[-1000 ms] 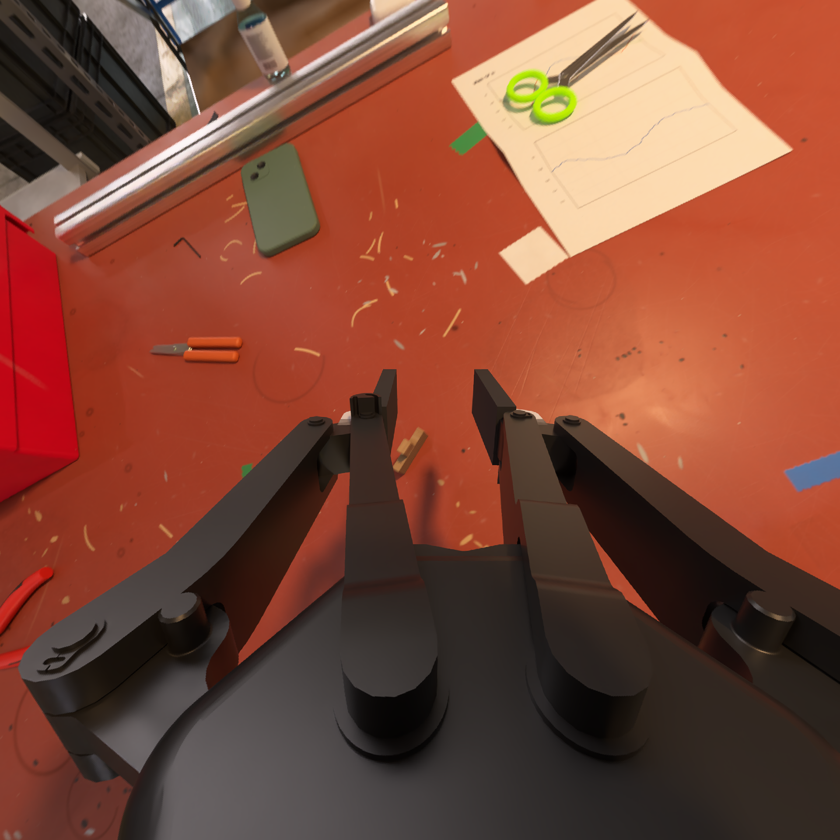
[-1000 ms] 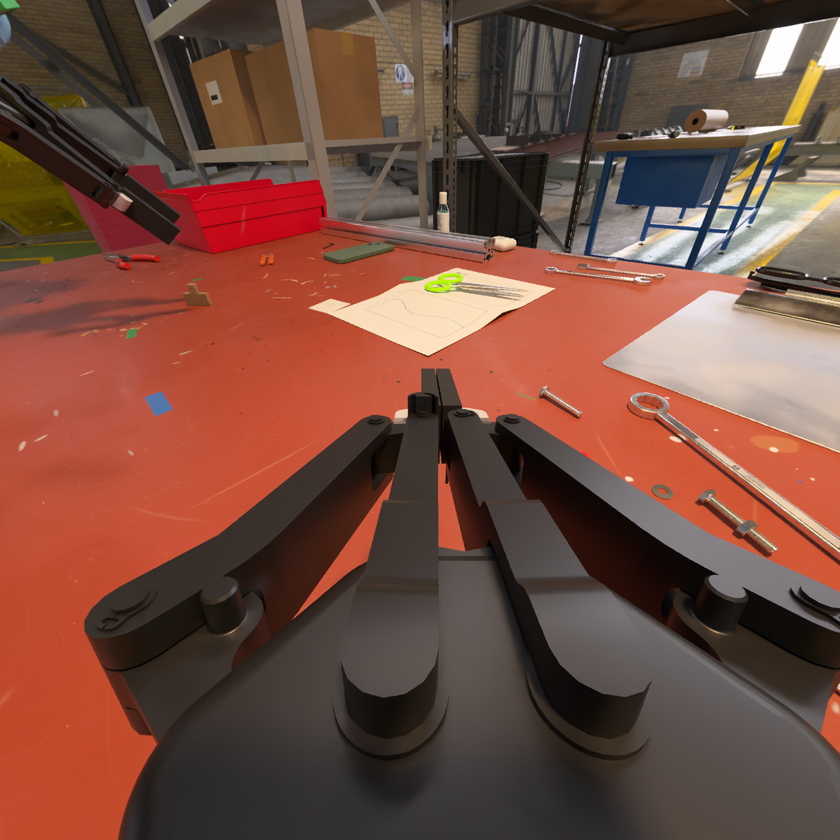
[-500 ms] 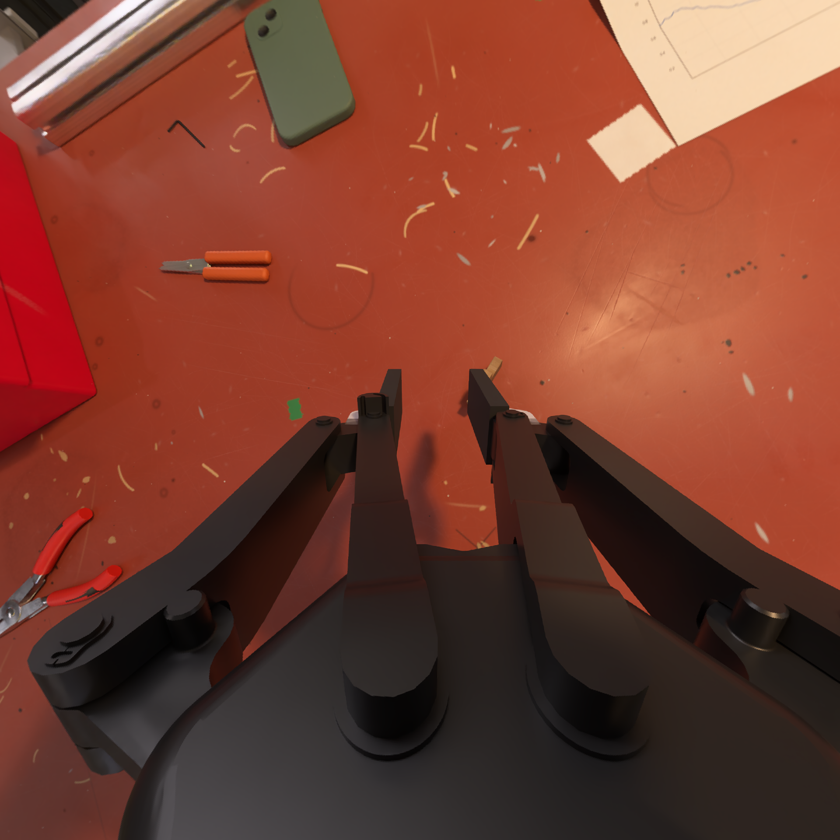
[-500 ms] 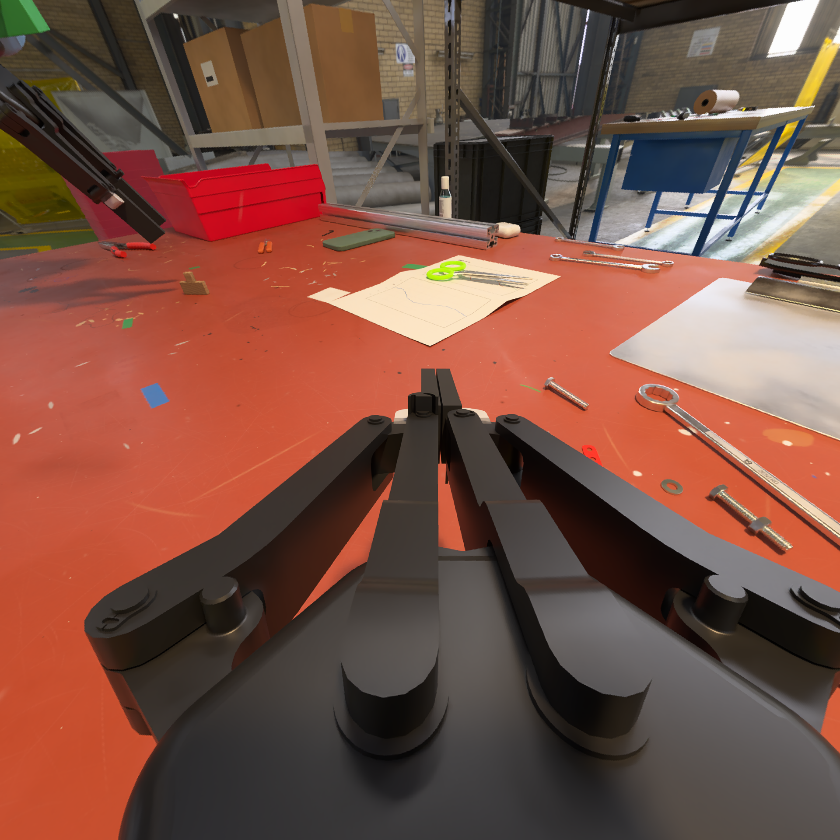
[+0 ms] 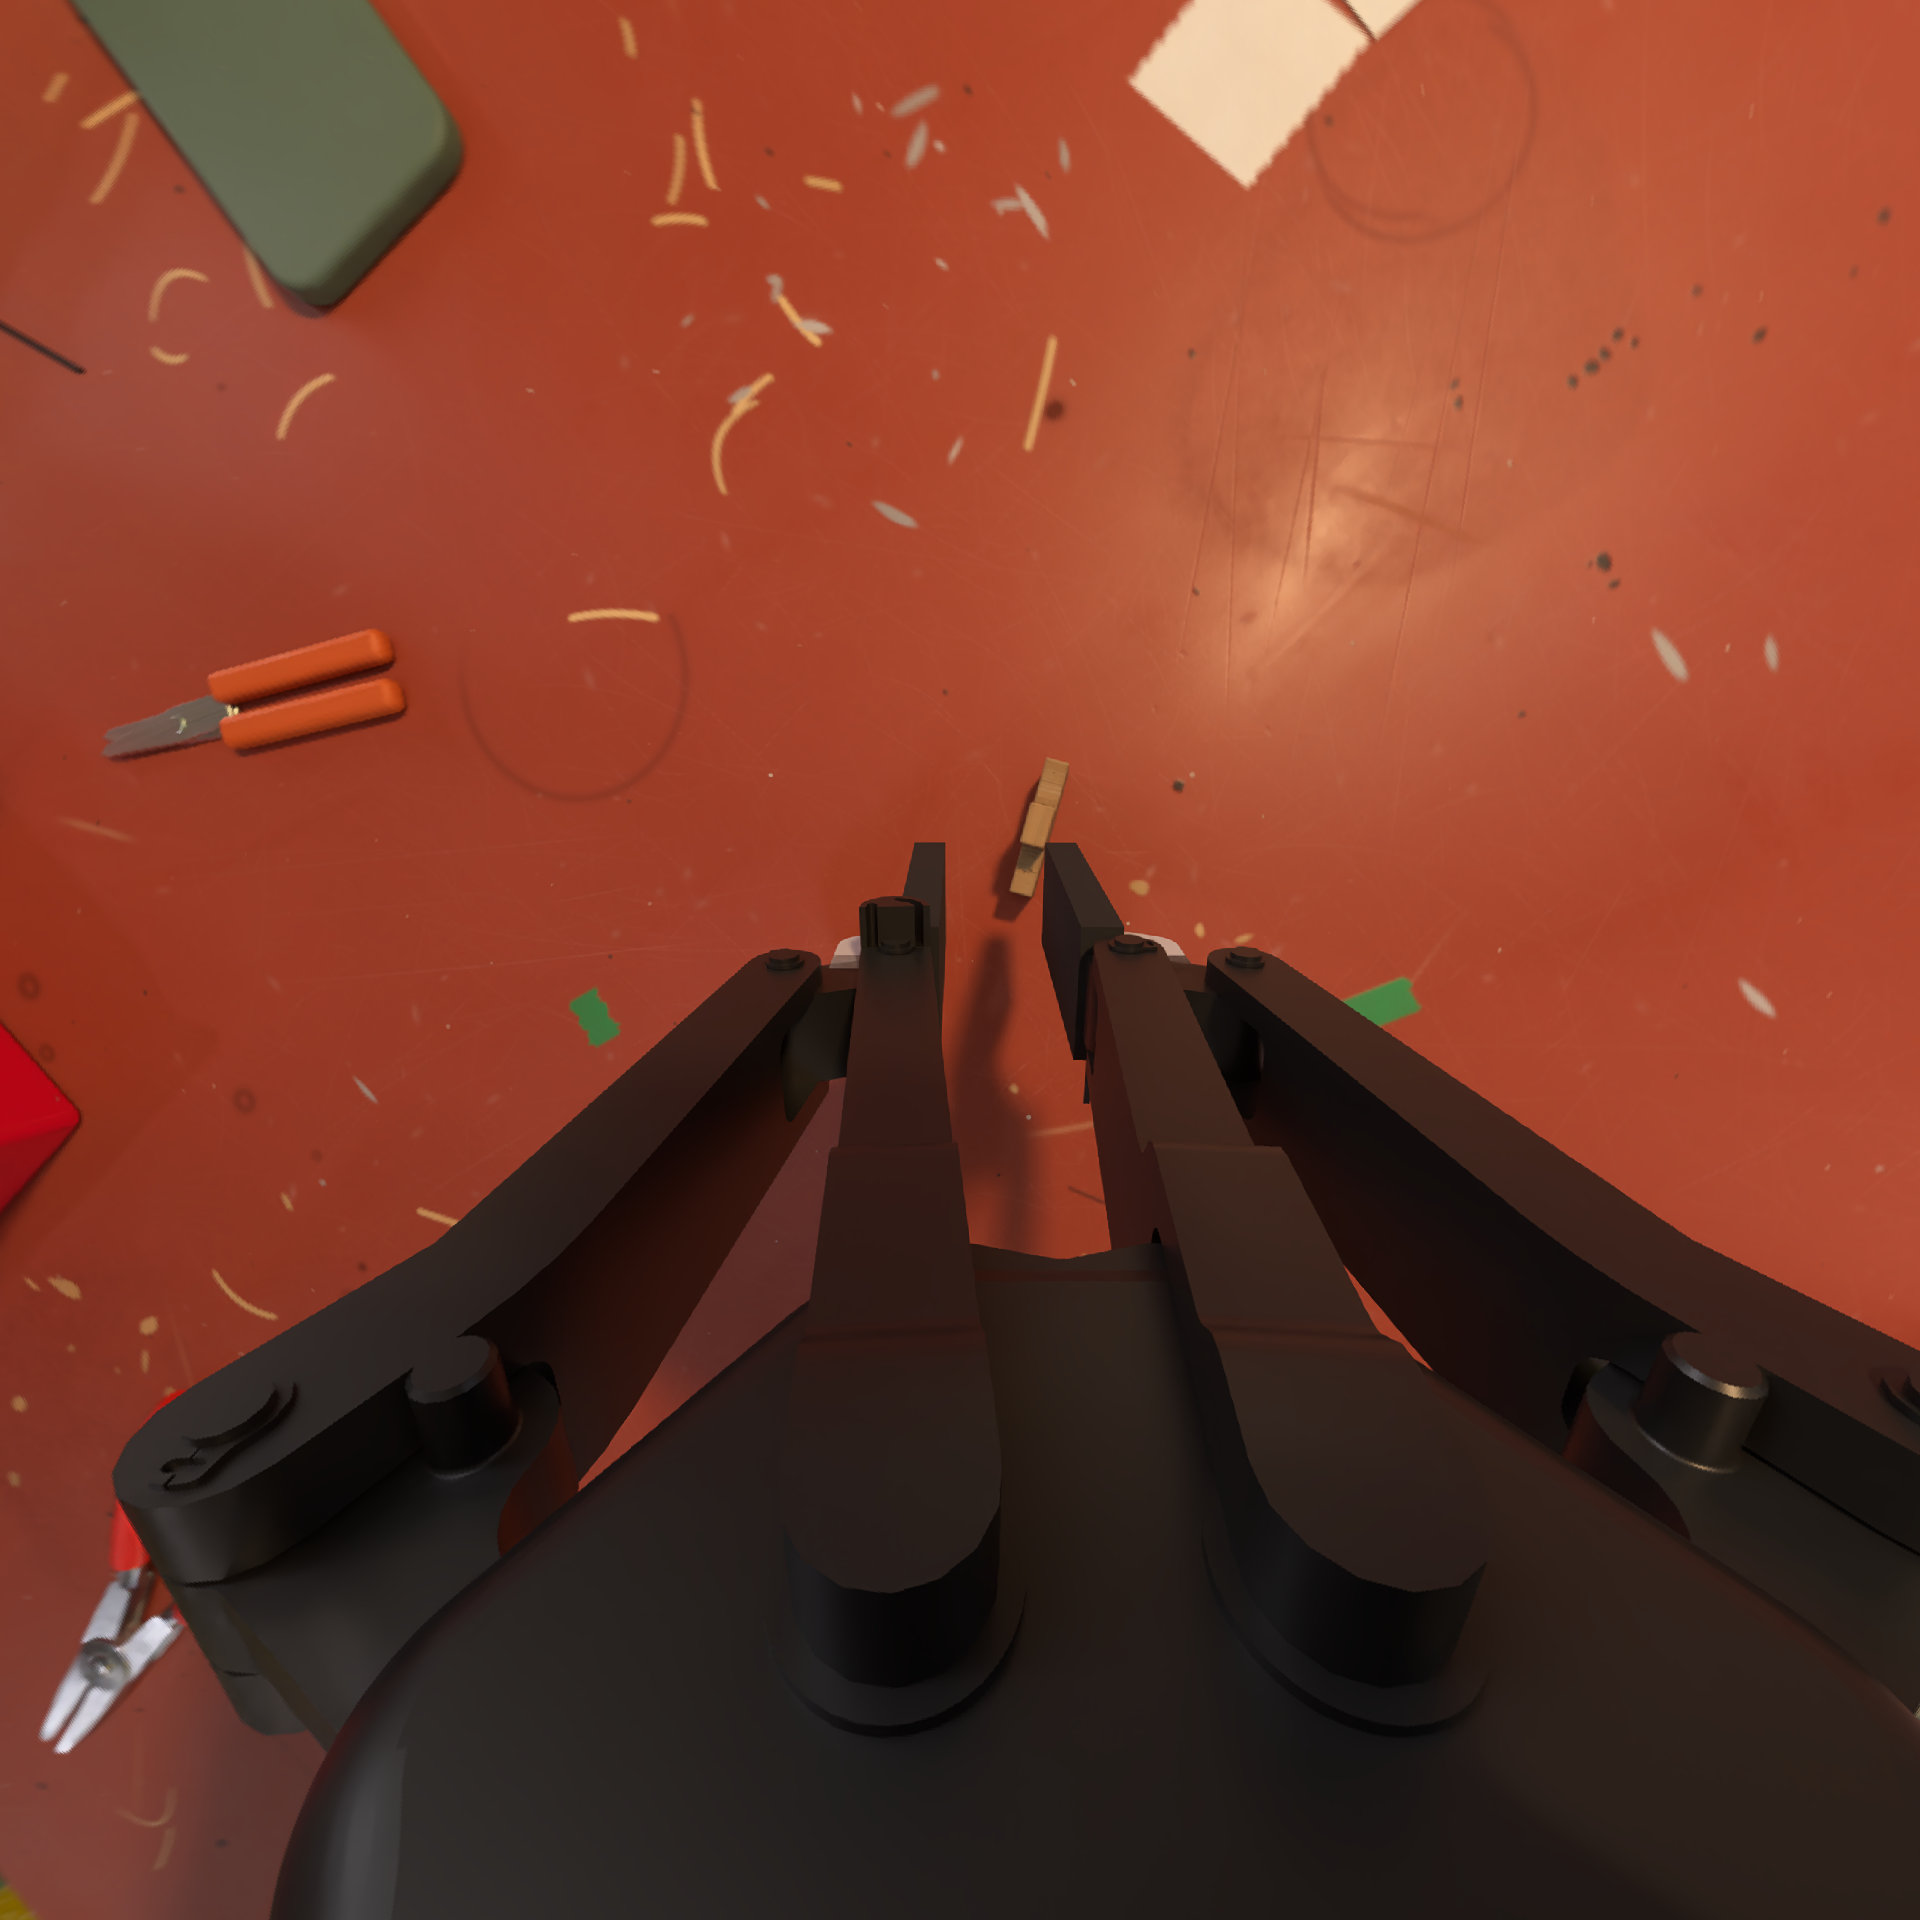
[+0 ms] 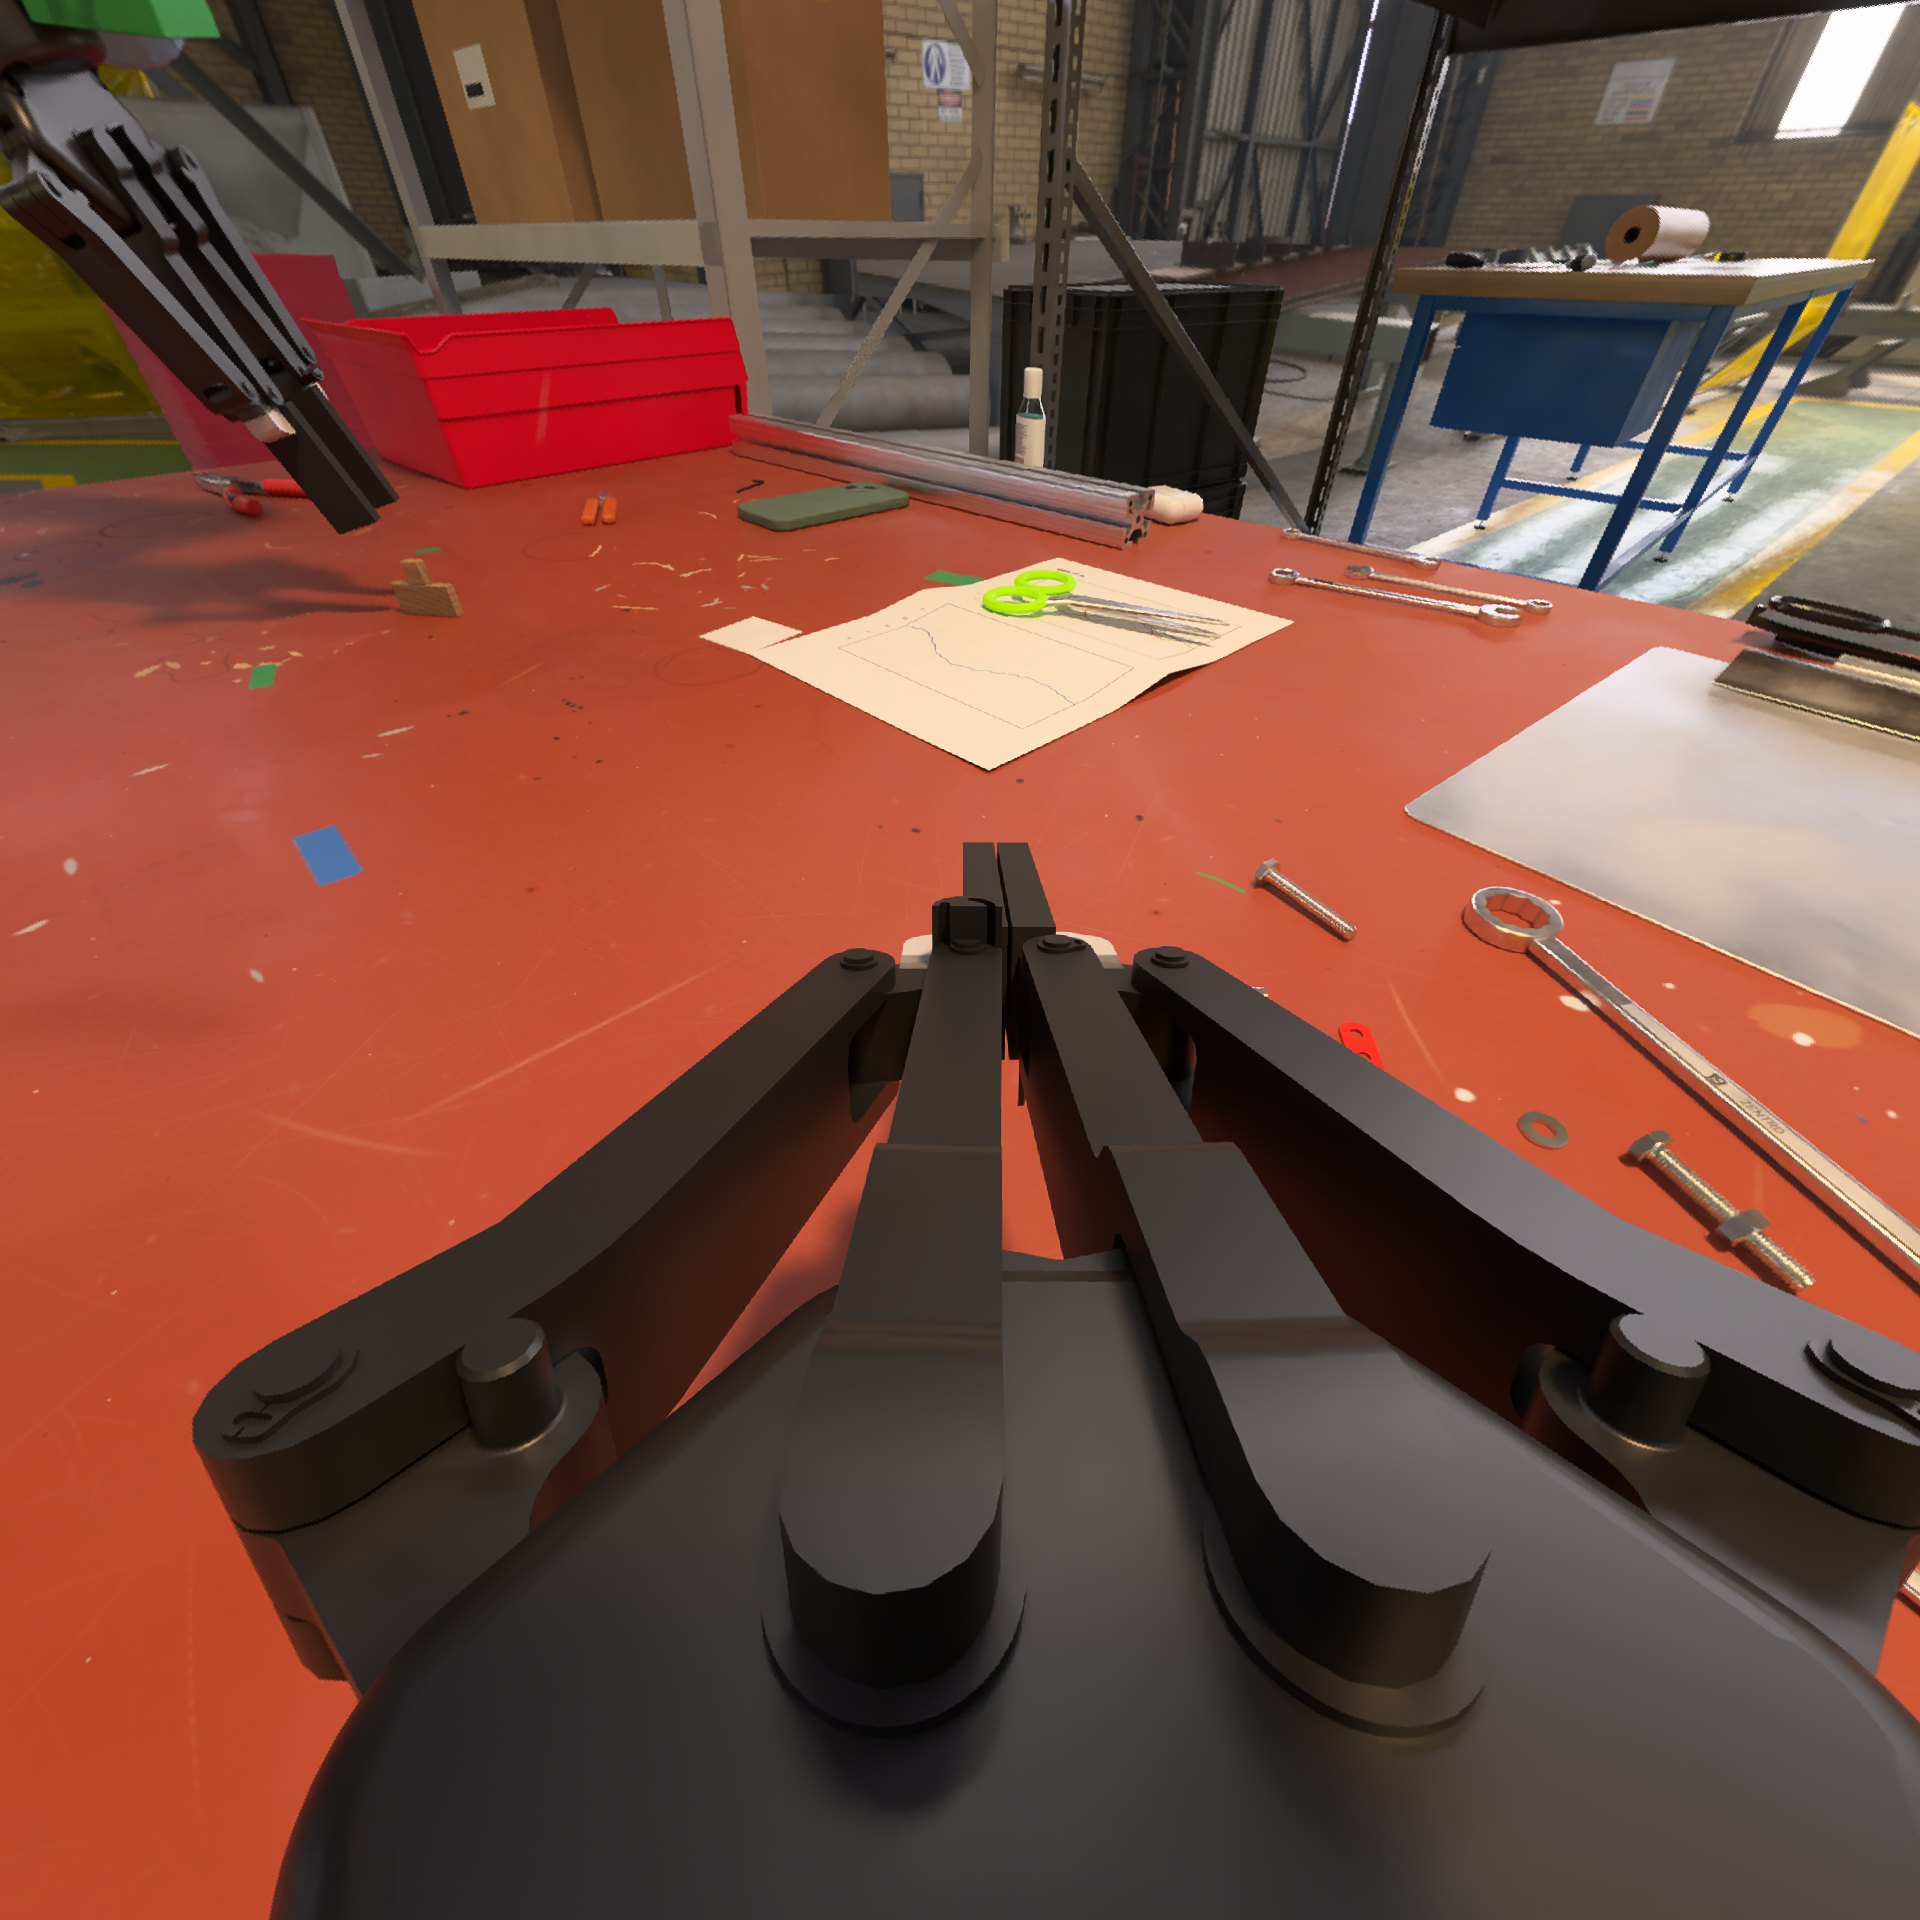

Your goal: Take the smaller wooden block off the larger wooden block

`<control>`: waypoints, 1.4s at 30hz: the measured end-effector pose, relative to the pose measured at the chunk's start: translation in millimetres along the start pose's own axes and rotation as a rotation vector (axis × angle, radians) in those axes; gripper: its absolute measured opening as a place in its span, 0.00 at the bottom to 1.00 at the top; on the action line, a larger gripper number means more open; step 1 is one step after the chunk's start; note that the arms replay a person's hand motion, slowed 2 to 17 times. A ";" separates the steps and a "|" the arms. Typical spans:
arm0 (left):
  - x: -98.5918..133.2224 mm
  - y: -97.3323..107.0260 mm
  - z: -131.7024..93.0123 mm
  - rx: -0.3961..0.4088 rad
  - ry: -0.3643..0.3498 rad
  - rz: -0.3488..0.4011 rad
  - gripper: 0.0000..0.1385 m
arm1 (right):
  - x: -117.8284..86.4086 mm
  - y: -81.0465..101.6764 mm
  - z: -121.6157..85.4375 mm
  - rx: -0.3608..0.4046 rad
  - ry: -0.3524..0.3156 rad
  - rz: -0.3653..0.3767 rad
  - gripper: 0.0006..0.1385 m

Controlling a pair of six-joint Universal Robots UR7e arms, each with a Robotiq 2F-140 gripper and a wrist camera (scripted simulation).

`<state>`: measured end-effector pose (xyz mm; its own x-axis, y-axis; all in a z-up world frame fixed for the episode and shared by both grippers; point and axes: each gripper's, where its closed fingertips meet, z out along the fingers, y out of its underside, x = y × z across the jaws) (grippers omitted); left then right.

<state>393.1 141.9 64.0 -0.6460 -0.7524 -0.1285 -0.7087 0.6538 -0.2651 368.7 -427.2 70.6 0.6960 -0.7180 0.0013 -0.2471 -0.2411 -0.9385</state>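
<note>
Just beyond parted left jaws, off right tip: wooden blocks (image 5: 1039, 831), ungrasped; right jaws clenched, empty.

Through the left wrist camera I look almost straight down on the red counter (image 5: 1351, 727). My left gripper (image 5: 992, 868) hangs above it with its jaws parted and nothing between them. Just past the fingertips (image 5: 1070, 883) lie the wooden blocks (image 5: 1041, 826), seen edge-on, so I cannot separate the smaller from the larger. Orange-handled snips (image 5: 260, 696) lie well to the left, a green phone (image 5: 281, 135) at top left, a scrap of paper (image 5: 1247, 83) at top right. Shavings (image 5: 732, 426) litter the counter.
</note>
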 end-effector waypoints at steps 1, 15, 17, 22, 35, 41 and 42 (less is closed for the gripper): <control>1.4 0.7 2.6 -0.021 0.002 0.023 0.18 | -0.3 0.1 0.2 -0.001 0.001 -0.005 0.00; 8.4 -6.7 21.6 -0.130 -0.013 0.201 0.16 | -4.0 2.1 2.4 -0.016 0.007 -0.058 0.00; 10.6 -8.4 25.4 -0.136 -0.006 0.218 0.16 | -4.1 2.2 2.4 -0.017 0.007 -0.060 0.00; 11.8 -10.3 32.3 -0.156 -0.001 0.245 0.15 | -4.0 2.1 1.8 -0.016 0.008 -0.060 0.00; 12.5 -10.5 35.5 -0.192 0.006 0.266 0.05 | -3.0 2.0 0.9 -0.014 0.008 -0.053 0.00; 13.2 -8.1 33.6 -0.200 0.024 0.247 0.05 | -3.6 2.1 1.1 -0.015 0.006 -0.056 0.00; 13.7 -8.0 32.8 -0.197 0.032 0.238 0.05 | -3.8 2.1 1.1 -0.015 0.006 -0.057 0.00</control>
<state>399.2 123.7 33.0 -0.8065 -0.5758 -0.1341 -0.5762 0.8164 -0.0400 366.2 -424.3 68.2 0.7053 -0.7067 0.0562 -0.2176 -0.2913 -0.9316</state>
